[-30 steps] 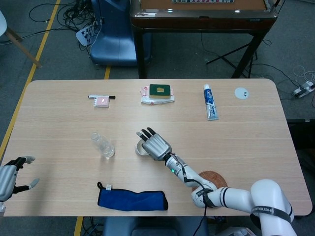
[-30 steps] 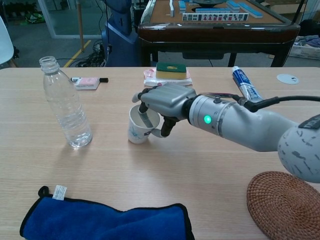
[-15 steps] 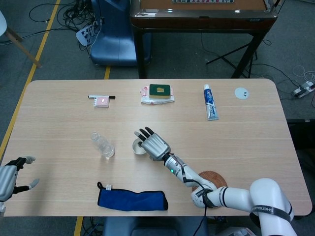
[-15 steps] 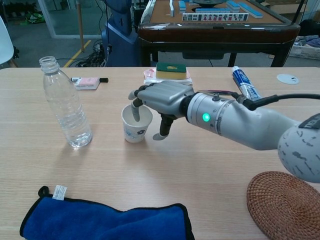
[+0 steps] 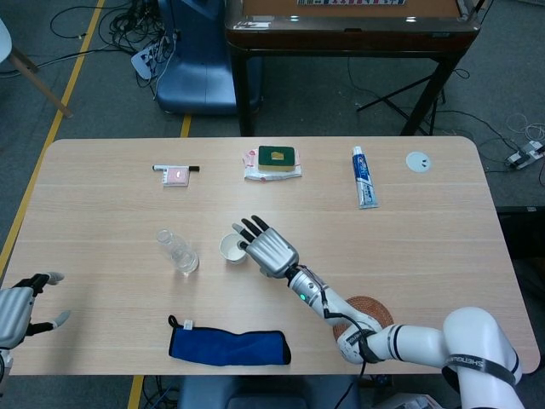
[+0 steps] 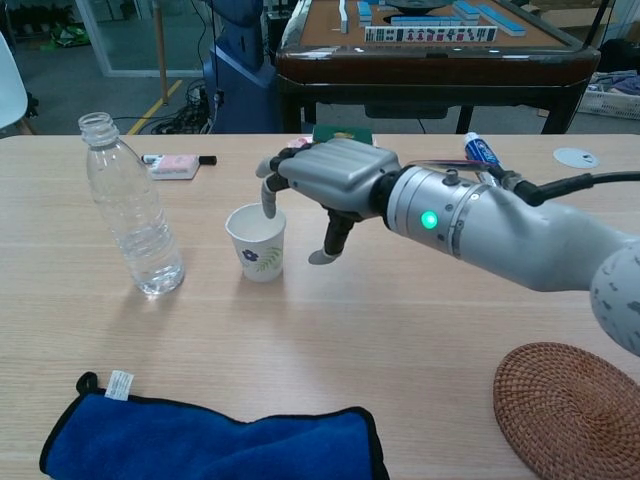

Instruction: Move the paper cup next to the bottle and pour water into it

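A white paper cup (image 6: 256,245) with a flower print stands upright on the table, a short gap to the right of the clear uncapped bottle (image 6: 130,215). In the head view the cup (image 5: 230,248) sits right of the bottle (image 5: 177,251). My right hand (image 6: 330,185) hovers over the cup's right side, one fingertip down at its rim, thumb hanging apart from the cup wall. It grips nothing. My left hand (image 5: 17,311) hovers at the table's near left edge, fingers spread, holding nothing.
A blue cloth (image 6: 215,440) lies near the front edge and a woven coaster (image 6: 570,405) at the front right. Along the far side are a marker with a pink eraser (image 5: 175,173), a sponge on a packet (image 5: 274,162), a toothpaste tube (image 5: 364,177) and a white disc (image 5: 418,161).
My right hand carried the cup leftward toward the bottle, set it upright from a tilt, then rose; its thumb has come off the cup wall. The left hand stayed put.
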Motion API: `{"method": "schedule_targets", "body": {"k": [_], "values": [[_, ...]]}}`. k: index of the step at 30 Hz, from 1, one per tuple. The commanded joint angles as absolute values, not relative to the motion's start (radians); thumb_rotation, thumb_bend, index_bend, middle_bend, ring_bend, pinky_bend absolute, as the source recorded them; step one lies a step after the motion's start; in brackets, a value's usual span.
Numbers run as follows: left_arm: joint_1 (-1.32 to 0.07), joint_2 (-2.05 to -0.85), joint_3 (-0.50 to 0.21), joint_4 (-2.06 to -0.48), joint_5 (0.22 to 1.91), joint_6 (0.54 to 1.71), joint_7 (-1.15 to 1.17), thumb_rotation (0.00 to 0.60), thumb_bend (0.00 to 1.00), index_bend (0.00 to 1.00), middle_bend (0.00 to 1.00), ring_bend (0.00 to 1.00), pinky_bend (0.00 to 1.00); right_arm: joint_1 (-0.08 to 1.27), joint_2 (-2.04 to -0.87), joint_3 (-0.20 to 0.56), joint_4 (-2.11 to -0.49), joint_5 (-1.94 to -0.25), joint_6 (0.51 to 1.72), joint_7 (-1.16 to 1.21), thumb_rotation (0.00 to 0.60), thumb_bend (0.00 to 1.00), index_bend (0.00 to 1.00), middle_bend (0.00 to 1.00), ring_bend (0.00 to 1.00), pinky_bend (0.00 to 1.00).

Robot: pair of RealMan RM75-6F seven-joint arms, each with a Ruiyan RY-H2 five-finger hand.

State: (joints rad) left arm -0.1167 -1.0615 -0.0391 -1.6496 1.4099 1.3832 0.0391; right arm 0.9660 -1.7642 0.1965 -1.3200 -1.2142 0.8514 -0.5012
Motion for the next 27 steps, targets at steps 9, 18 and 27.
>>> {"method": "schedule_targets", "body": {"k": [9, 18, 27], "values": [[-0.123, -1.087, -0.037, -1.636, 1.405, 1.373, 0.066, 0.6, 0.15, 0.33, 0.36, 0.41, 0.63, 0.827, -1.529, 0.131, -1.606, -1.169, 1.025, -0.66, 0.6, 0.19, 0.33, 0.04, 0.0, 0.08], [-0.132, -1.112, -0.034, -1.621, 1.415, 1.368, 0.093, 0.6, 0.15, 0.3, 0.36, 0.41, 0.63, 0.68, -1.308, 0.029, -1.82, -1.159, 1.182, -0.767, 0.6, 0.19, 0.33, 0.08, 0.0, 0.08], [-0.139, -1.148, -0.029, -1.59, 1.444, 1.377, 0.101, 0.6, 0.15, 0.3, 0.36, 0.41, 0.63, 0.531, -1.229, -0.068, -1.85, -1.2, 1.315, -0.758, 0.6, 0.19, 0.33, 0.09, 0.0, 0.08]]}}
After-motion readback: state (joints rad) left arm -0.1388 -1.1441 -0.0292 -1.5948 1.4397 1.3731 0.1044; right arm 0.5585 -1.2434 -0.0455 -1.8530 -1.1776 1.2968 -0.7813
